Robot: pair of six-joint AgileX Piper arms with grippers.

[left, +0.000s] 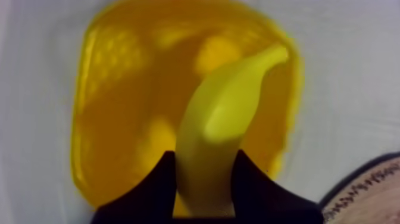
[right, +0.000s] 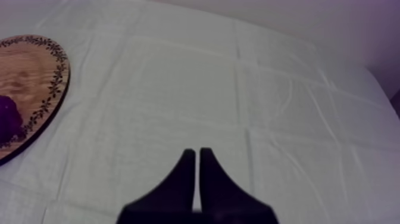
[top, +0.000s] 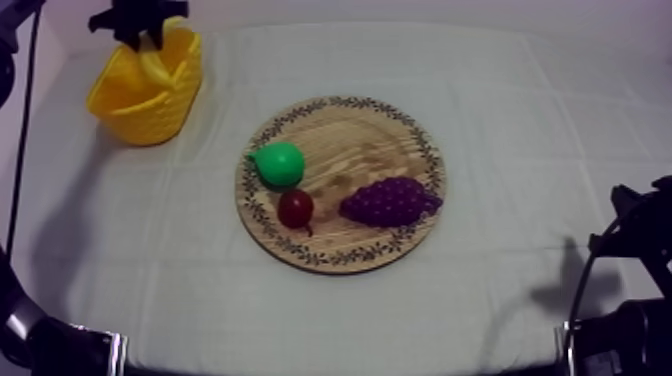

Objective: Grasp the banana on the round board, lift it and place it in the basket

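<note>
The yellow basket (top: 148,88) stands at the table's far left. Above its opening hangs my left gripper (top: 150,38), shut on the banana (top: 155,65), whose free end points down into the basket. In the left wrist view the banana (left: 223,128) sits between the two black fingers (left: 158,187), right over the basket's orange-yellow inside (left: 128,119). My right gripper (right: 197,156) rests low over bare cloth at the right side, fingers together as a narrow wedge.
The round wooden board (top: 380,135) lies mid-table with a green pear (top: 278,163), a small red fruit (top: 295,209) and purple grapes (top: 388,201) on it. The board's rim (left: 372,190) lies beside the basket. Bare cloth surrounds the board.
</note>
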